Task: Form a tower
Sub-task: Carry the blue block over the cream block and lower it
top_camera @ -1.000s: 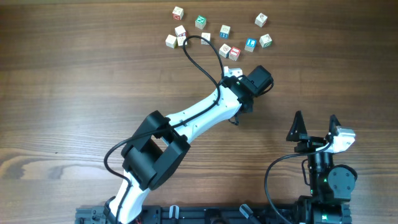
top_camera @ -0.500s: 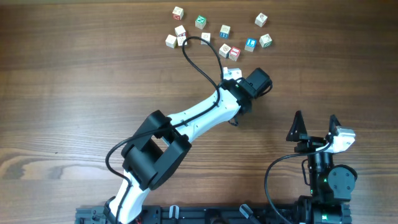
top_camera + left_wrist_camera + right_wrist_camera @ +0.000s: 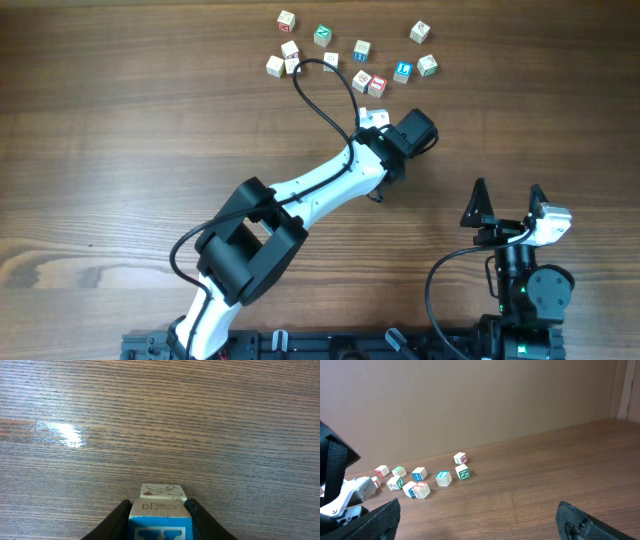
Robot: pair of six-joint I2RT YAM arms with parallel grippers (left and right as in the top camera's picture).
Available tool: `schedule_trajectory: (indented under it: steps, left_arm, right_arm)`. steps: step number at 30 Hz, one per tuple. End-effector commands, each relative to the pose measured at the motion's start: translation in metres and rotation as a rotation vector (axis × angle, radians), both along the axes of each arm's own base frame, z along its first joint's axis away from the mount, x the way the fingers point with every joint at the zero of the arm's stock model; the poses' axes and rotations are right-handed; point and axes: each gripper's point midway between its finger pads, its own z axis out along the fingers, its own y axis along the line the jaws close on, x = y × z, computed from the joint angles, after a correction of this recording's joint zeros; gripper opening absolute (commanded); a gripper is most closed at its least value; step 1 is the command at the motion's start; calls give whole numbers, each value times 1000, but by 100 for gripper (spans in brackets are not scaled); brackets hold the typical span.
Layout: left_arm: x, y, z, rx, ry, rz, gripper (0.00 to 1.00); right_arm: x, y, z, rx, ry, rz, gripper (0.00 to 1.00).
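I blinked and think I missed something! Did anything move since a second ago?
Only a tiny bit. The left claw slid slightly back from the loose cubes. It grips the blue-lettered cube, with another cube just behind it. I can see no grab or release. The right claw stayed wide open and parked, and the loose cubes did not move.

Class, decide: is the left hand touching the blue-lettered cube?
Touching. The left wrist view shows the left hand's fingers pressed against both sides of the blue-lettered cube.

Tower (image 3: 160, 512) base in the left wrist view, just behind the held cube
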Motion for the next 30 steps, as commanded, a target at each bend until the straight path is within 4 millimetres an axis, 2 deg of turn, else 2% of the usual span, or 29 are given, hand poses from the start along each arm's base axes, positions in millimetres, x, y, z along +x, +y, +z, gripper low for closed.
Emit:
schedule_trajectory:
  steps: [1, 7, 10, 18, 23, 24, 30]
  left_arm:
    - [0, 2, -1, 21, -12, -9, 36]
    - [1, 2, -1, 18, -14, -9, 37]
    - [1, 2, -1, 18, -14, -9, 41]
    - [-1, 0, -2, 12, -5, -13, 67]
    - [-4, -4, -3, -5, 17, -40, 91]
    - [-4, -4, -3, -5, 16, -40, 100]
    - [-4, -4, -6, -1, 20, -40, 100]
  right_arm:
    - [0, 4, 1, 5, -8, 19, 100]
    - [0, 4, 1, 5, -8, 19, 99]
    - [0, 4, 1, 5, -8, 19, 100]
    - [0, 4, 1, 6, -8, 19, 100]
    - [0, 4, 1, 5, -8, 19, 100]
    - [0, 4, 1, 5, -8, 19, 100]
    - [0, 4, 1, 5, -8, 19, 100]
